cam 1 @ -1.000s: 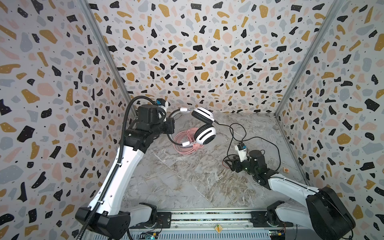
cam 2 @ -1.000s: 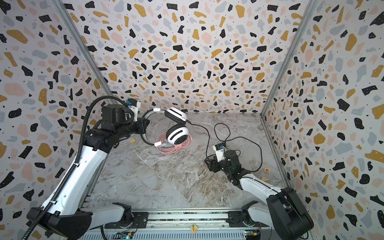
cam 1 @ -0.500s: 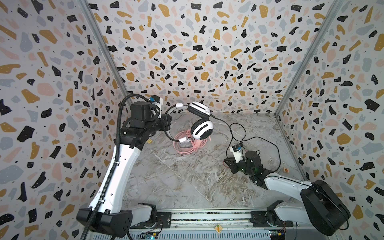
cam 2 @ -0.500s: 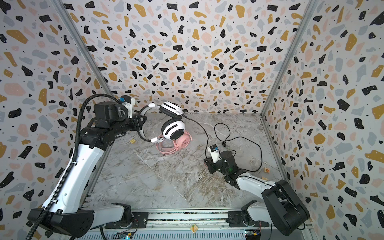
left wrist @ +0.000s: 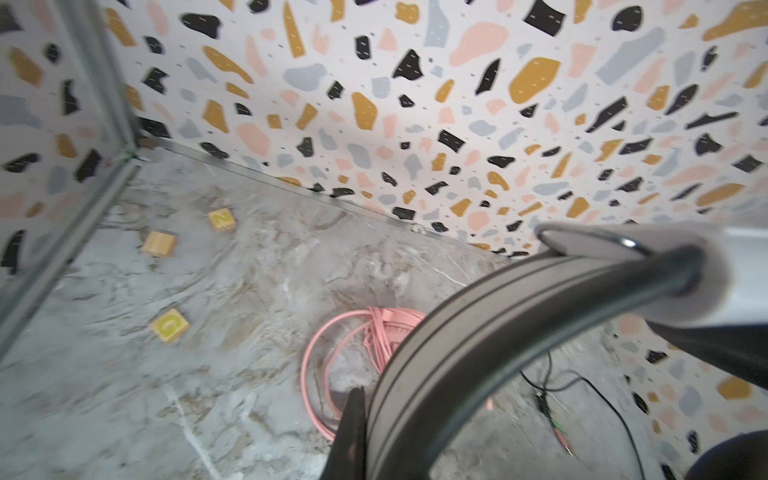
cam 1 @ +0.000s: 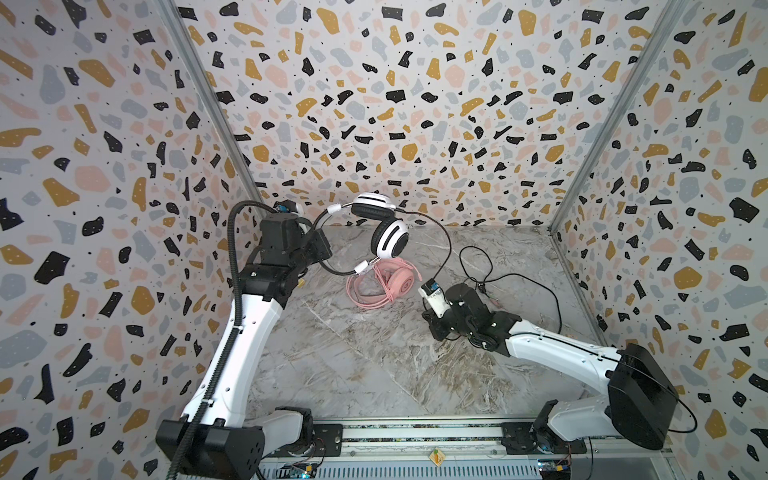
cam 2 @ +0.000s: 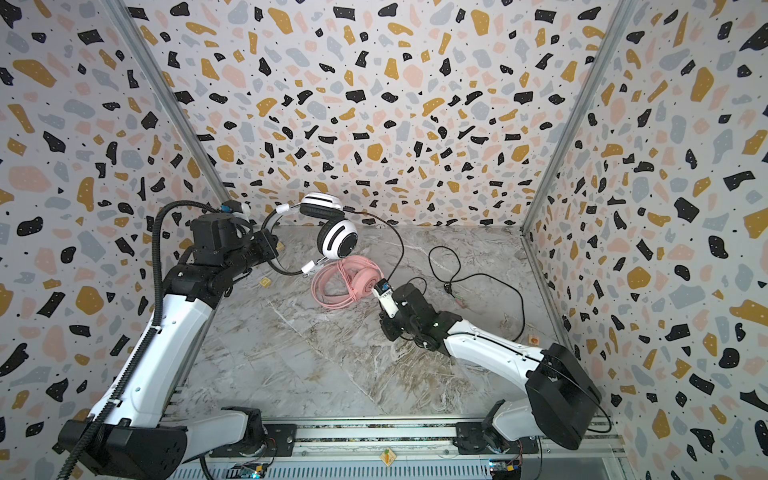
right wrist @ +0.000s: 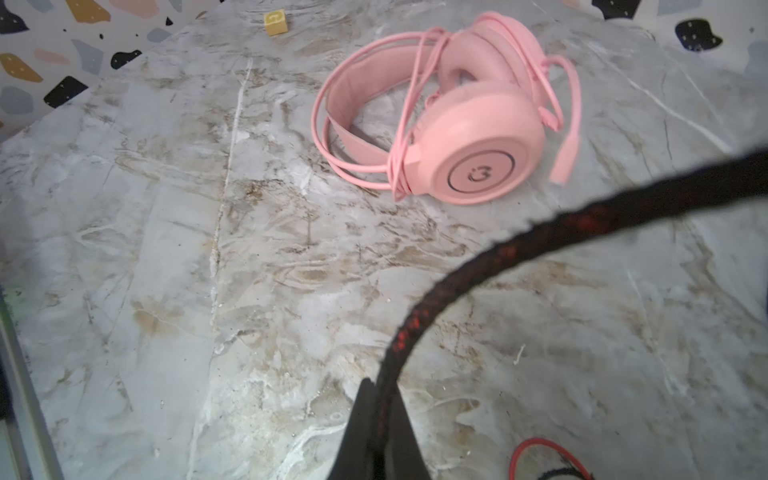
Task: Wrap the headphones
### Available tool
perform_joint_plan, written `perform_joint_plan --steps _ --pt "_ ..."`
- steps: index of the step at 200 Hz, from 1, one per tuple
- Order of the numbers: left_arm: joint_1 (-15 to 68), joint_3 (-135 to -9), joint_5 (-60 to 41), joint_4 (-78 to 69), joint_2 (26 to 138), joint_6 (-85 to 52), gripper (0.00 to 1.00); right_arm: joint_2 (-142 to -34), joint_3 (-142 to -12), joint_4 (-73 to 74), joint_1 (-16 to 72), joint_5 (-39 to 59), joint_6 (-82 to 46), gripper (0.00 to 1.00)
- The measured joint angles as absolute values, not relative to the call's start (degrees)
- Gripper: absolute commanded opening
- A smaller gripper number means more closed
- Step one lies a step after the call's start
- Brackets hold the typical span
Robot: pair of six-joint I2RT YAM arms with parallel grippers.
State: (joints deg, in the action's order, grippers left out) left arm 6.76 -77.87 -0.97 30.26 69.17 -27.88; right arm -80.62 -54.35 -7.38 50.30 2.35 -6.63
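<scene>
Since a second ago: the left fingers (left wrist: 353, 436), clenched on the headband of the white-and-black headset (cam 1: 390, 243), have carried it further left in both top views. It hangs in the air at upper centre, off the surface (cam 1: 353, 365). The pink headset (cam 1: 390, 282) was half hidden behind the white ear cup and now shows more. It lies on the surface just below the lifted one, its pink cord looped around it. The right fingers (right wrist: 361, 424) were apart and are now clamped on the black cable (right wrist: 498, 257). The right arm has shifted left toward the pink headset. The cable arcs from the raised headset down to the right fingers. The rest of it trails loose across the surface at centre right.
</scene>
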Motion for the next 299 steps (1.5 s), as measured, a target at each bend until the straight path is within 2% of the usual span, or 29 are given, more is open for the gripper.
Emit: perform_joint_plan --steps 29,72,115,155,202,241,299 --pt "6.76 -75.07 6.48 29.1 66.32 -28.97 0.0 -83.72 -64.2 -19.49 58.02 0.38 -5.43 0.04" --pt "9.87 -75.07 13.21 28.67 67.99 -27.86 0.0 -91.53 -78.41 -37.36 68.4 -2.66 -3.49 0.04" --pt "16.34 -74.26 17.19 29.3 70.43 -23.31 0.0 -94.04 -91.22 -50.15 72.51 -5.41 -1.65 0.05" --pt "21.87 -71.96 16.69 29.1 70.48 -16.47 0.0 -94.0 -104.36 -56.75 70.94 -9.69 -0.47 0.05" --pt "23.33 -64.95 7.53 28.25 69.45 -11.05 0.0 -93.06 -111.18 -58.41 66.24 -9.76 0.71 0.04" --pt "23.57 -64.1 0.71 28.08 68.66 -7.75 0.0 -91.05 -110.04 -57.78 61.43 -8.45 1.21 0.05" --pt "23.35 -64.1 -4.05 27.0 64.62 -4.62 0.0 -82.46 -98.67 -53.74 49.08 -3.62 1.08 0.05"
